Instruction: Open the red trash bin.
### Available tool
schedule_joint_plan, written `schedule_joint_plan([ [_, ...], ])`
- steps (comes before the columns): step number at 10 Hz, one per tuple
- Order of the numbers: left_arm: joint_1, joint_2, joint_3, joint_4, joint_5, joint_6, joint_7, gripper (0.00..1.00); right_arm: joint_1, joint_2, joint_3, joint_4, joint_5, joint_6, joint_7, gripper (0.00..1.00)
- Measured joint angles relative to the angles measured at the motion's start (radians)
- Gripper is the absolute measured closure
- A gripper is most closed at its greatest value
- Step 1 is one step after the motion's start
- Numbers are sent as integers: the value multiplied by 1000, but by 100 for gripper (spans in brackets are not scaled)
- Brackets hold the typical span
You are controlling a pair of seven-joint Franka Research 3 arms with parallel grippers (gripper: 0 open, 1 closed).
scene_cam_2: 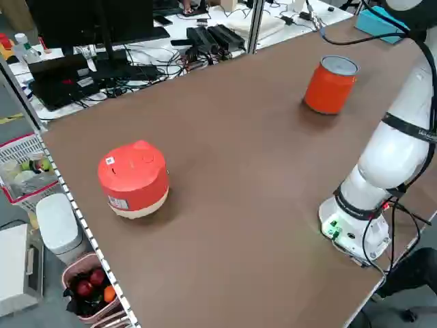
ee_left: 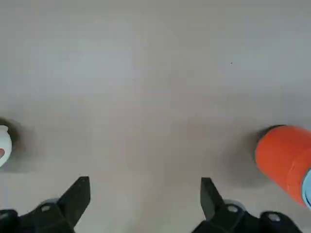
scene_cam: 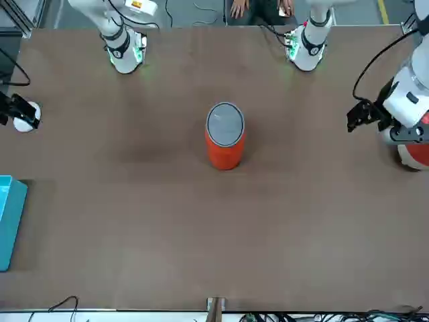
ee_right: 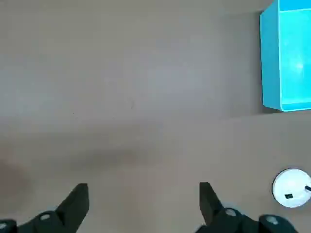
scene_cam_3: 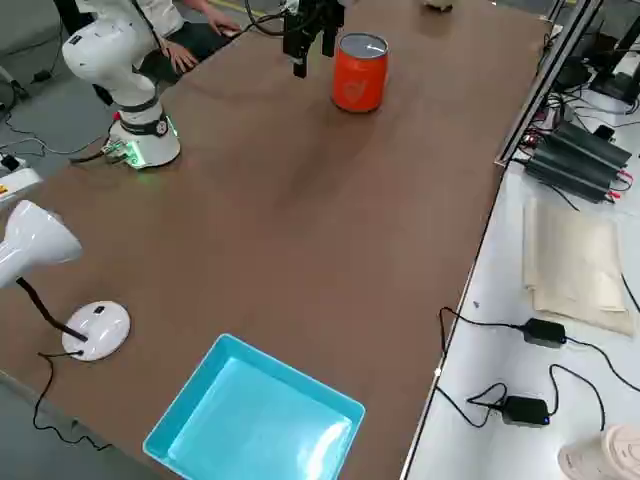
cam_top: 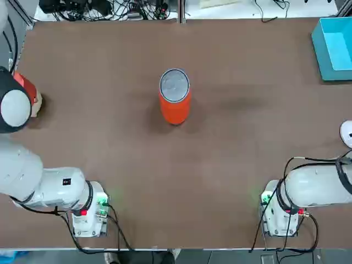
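Note:
The red trash bin [cam_top: 175, 107] stands upright in the middle of the table, its round silver-grey lid [cam_top: 174, 85] lying flat and closed on top. It also shows in the front view [scene_cam: 224, 151], both side views [scene_cam_2: 329, 89] [scene_cam_3: 358, 80] and at the edge of the left wrist view [ee_left: 282, 158]. My left gripper [ee_left: 145, 199] hovers open and holding nothing over the table's left side, well away from the bin [scene_cam: 362, 115]. Over the right side, far from the bin, my right gripper [ee_right: 143, 199] is open too, with nothing between its fingers.
A red-and-tan round object [scene_cam_2: 133, 179] sits near the table's left edge, under the left arm. A light-blue box [cam_top: 335, 47] stands at the far right corner, with a white disc [cam_top: 346, 132] on a cable nearer the right edge. A person's hands [scene_cam: 238, 8] show behind the arm bases.

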Motion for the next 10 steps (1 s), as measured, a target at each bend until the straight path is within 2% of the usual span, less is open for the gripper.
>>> schedule_joint_plan([
  [3,-1,0,-17,0,0,1,0,0,0,0,1,0,3,1,1,0],
  [5,-2,0,-56,-1,-1,0,-99,0,2,0,8,0,59,1,37,4],
  [6,-3,0,-86,-3,-1,-5,-233,0,14,0,13,0,93,1,103,15],
  [7,-5,0,-123,-5,-1,-13,-395,0,49,0,17,0,109,1,181,34],
  [10,-33,25,-225,-19,-1,-10,-827,0,260,5,26,-27,114,11,455,81],
])
